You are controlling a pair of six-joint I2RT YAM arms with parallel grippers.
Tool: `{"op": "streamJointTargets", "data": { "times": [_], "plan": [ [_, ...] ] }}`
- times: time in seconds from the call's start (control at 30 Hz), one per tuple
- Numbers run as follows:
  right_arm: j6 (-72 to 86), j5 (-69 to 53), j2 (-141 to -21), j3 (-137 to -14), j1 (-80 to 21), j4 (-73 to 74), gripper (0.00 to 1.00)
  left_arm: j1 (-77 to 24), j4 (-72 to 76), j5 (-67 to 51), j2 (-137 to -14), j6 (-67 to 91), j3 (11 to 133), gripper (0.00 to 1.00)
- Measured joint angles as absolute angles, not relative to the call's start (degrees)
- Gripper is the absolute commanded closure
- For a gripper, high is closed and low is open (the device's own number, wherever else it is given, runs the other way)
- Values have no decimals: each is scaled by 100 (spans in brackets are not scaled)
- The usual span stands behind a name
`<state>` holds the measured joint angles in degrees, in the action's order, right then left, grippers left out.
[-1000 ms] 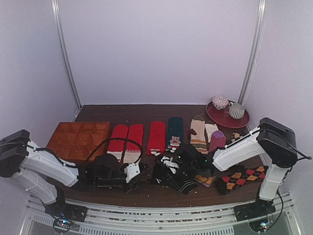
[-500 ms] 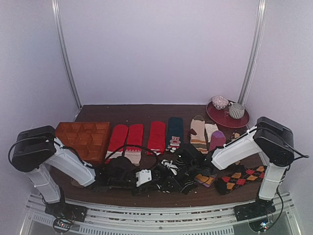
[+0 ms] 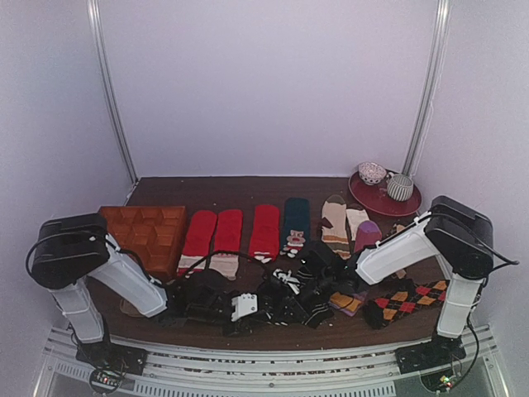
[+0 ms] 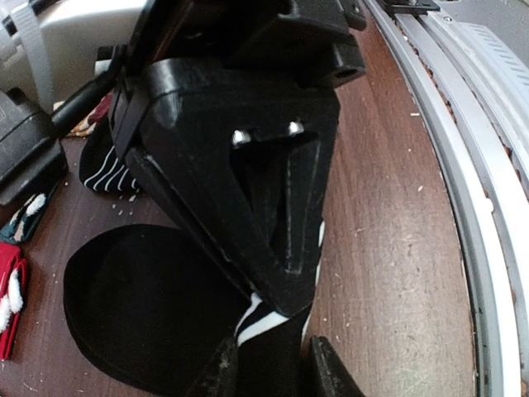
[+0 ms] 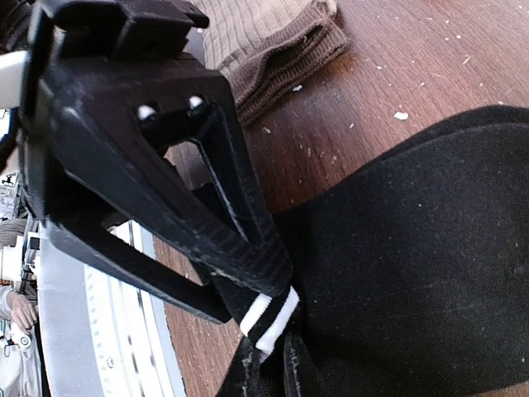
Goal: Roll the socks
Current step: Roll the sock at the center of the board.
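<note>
Two black socks (image 3: 291,299) lie bunched at the table's near middle. In the left wrist view the mostly black sock (image 4: 140,306) spreads flat, and the thinly white-striped sock (image 4: 106,174) lies behind it. My left gripper (image 4: 273,368) is low on the table (image 3: 246,306), open around a black, white-banded edge of a sock. My right gripper (image 5: 271,368) reaches in from the right (image 3: 316,269). It is shut on the white-banded cuff (image 5: 270,318) of a black sock (image 5: 413,265).
A wooden compartment tray (image 3: 140,231) stands at the left. Behind the black pair lie red socks (image 3: 216,231), a dark green sock (image 3: 296,217), a tan sock (image 3: 335,223) and a pink one (image 3: 366,236). Argyle socks (image 3: 409,299) lie right, a red plate (image 3: 364,197) with cups far right. A metal rail (image 4: 463,165) runs along the front.
My left arm has swung right and forward until its gripper reached the black socks. The sock bundle has shifted a little. My right arm has barely moved.
</note>
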<state>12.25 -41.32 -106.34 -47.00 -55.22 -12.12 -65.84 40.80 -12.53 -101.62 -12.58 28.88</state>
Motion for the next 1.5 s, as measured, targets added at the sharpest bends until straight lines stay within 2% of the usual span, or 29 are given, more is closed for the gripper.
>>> {"op": "streamJointTargets", "data": {
  "times": [0.37,0.47,0.7,0.83,0.93,1.1,1.5],
  "plan": [
    [1203,-4145,-10639,-4700,-5518,-1197,88,-6584,4263,-1284,-10361,-1085,2891,96],
    [1188,-4152,-10632,-4700,-5516,-1181,78,-6582,4268,-1317,-10361,-1024,2891,100],
    [958,-3951,-10381,-4681,-5553,-945,62,-6523,4198,-1518,-10385,-484,2947,100],
    [749,-3260,-9664,-4226,-5577,-814,59,-6442,4252,-1697,-10453,-69,2958,100],
    [471,-2477,-8705,-3588,-5666,-1046,58,-6405,4460,-1817,-10560,209,2923,100],
    [-248,-1297,-7607,-2770,-6383,-1914,60,-6351,4934,-1973,-10761,576,2794,100],
    [-1009,-78,-8632,-2729,-7358,-2523,64,-6305,5264,-2082,-10895,836,2731,100]
  ]
}}
